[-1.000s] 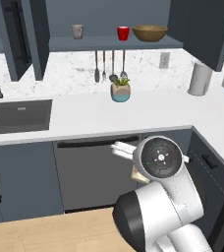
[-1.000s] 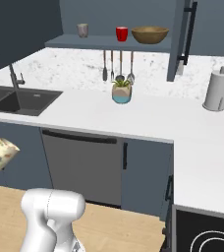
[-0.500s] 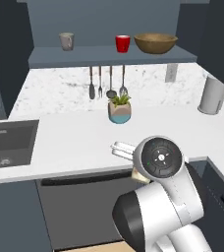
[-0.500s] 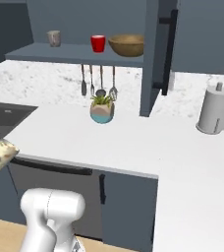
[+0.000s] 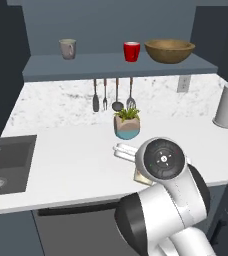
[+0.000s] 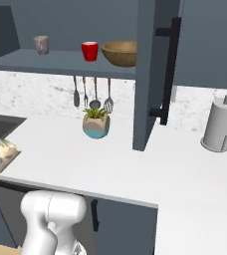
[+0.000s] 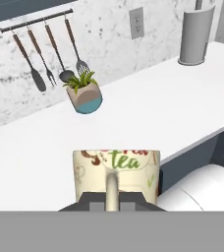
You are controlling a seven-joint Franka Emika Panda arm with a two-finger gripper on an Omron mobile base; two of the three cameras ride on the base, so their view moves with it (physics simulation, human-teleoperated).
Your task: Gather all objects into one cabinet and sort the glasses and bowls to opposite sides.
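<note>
Hand view: the cream mug [image 7: 116, 178], cylindrical, glossy, printed with brown scrolls and green "tea" lettering, sits directly ahead of the gripper [image 7: 112, 204] with its handle toward the camera; the jaws appear closed on it, though the fingertips are largely hidden. Beyond it lies the smooth white surface [image 7: 148, 113] and a speckled marble backsplash [image 7: 99, 44] carrying a rail of four dark utensils [image 7: 47, 49]. A small teal-and-peach pot [image 7: 86, 96] with a spiky green plant stands on the surface below the rail. A plain grey cylinder [image 7: 197, 34] stands at the far right. Left base view: the open cabinet shelf [image 5: 116, 66] holds a taupe mug [image 5: 67, 48] at left, well apart from a short red cup [image 5: 131, 51], which is just beside a wide wooden bowl [image 5: 169, 50]. Right base view: the slate cabinet door [image 6: 153, 74], flat with a black bar handle [image 6: 169, 69], stands open.
</note>
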